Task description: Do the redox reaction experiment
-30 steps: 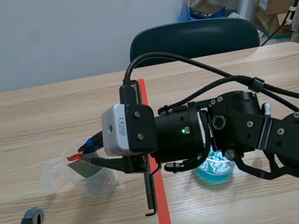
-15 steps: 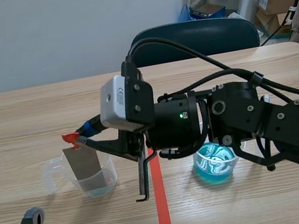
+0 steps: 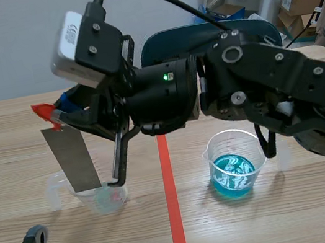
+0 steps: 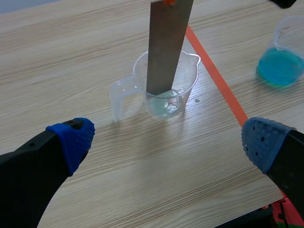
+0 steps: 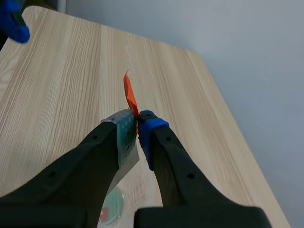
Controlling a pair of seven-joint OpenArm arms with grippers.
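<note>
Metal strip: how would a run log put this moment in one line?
right gripper: shut on metal strip | strip: upright, lower end in clear cup | blue-liquid cup: apart | left gripper: open

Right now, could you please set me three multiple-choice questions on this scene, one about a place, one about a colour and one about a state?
1. Where is the lower end of the metal strip?
A. Lying flat, released.
B. Inside the clear handled cup.
C. Pointing straight upward.

2. What colour is the liquid in the other cup?
A. Blue.
B. Yellow.
C. Black.

3. How does the left gripper stand?
A. Shut on the strip.
B. Open, holding nothing.
C. Shut on the cup's handle.

Answers:
1 B: the left wrist view shows the strip's lower end within the clear cup's rim.
2 A: the scene and left wrist views both show blue liquid.
3 B: its fingers stand wide apart, gripping nothing.
</note>
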